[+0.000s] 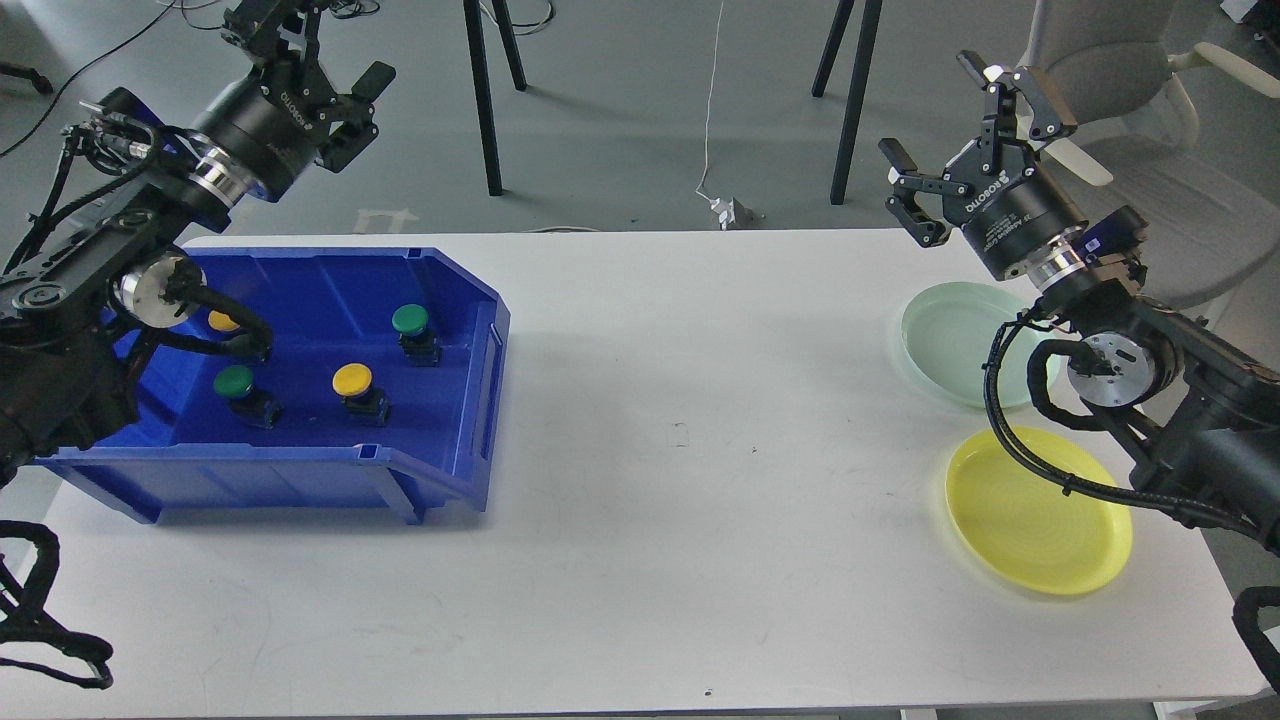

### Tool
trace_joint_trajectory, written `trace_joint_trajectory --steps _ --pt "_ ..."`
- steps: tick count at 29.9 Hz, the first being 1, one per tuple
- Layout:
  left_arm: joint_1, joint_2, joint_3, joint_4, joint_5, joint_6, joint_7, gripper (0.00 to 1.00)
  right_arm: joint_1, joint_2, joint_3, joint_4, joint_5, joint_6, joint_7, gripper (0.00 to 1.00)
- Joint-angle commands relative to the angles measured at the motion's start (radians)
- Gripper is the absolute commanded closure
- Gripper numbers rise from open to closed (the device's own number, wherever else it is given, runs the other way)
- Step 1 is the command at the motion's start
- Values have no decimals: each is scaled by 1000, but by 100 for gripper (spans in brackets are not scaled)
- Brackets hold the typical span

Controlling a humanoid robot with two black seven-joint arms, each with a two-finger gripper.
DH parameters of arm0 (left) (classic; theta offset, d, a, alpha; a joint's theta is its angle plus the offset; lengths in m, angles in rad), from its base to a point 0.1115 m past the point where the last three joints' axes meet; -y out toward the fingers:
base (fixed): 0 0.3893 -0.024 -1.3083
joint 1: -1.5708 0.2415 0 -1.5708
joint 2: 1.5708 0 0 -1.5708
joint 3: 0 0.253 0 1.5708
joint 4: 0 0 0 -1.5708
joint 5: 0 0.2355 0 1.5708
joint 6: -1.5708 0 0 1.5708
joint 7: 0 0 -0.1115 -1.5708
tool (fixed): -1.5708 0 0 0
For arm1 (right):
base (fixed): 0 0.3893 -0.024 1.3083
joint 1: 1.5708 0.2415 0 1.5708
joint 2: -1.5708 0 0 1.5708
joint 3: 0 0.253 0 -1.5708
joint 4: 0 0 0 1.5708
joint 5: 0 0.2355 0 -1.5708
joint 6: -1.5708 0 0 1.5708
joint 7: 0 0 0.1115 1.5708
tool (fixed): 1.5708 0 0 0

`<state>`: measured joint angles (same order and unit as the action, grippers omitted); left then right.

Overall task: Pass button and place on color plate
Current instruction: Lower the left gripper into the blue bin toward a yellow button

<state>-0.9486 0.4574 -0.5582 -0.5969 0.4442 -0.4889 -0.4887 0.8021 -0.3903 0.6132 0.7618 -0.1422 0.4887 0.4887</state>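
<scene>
Both tools are spread wide and empty: the left tool [318, 62] at upper left, the right tool [968, 120] at upper right. Four buttons, among them a yellow button [352, 379] and a green button [410, 319], sit in the blue bin [300, 480] at the bench's [700, 450] left; the green plate [950, 340] and yellow plate [1030, 530] lie right.

Bright, even light; soft shadows; edges perhaps slightly distorted.

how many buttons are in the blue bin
4: a green button at the back right, a yellow button centre front, a green one front left, and a yellow one partly hidden by the left arm.
</scene>
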Motion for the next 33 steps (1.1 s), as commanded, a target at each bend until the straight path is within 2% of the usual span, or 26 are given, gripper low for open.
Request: trace_joint_trajectory --steps 1,6,12,14,16,21,24,27,30,33 --pt "-5 3 -9 0 -8 0 0 0 -7 1 -1 1 42 0 0 1" --pt "10 -5 -57 17 -157 0 0 0 -4 -1 0 -1 64 0 0 1" --pt "36 -132 -101 16 -254 0 0 0 -6 -7 8 1 66 0 0 1" --pt "39 -144 -137 -41 -254 0 0 0 -9 -7 13 4 66 0 0 1" --pt "51 -131 -158 -150 -254 0 0 0 -8 -1 14 1 66 0 0 1" --pt "76 62 -89 -540 -199 0 0 0 -9 1 14 -1 64 0 0 1" --pt "77 193 -23 -690 -115 0 0 0 -21 1 13 -2 64 0 0 1" --pt "77 297 43 -733 32 0 0 0 -41 1 13 -4 64 0 0 1" --pt "76 412 104 -733 183 99 0 0 -44 -1 11 -9 64 0 0 1" --pt "76 547 141 -728 406 115 0 0 -50 1 11 -42 64 0 0 1"
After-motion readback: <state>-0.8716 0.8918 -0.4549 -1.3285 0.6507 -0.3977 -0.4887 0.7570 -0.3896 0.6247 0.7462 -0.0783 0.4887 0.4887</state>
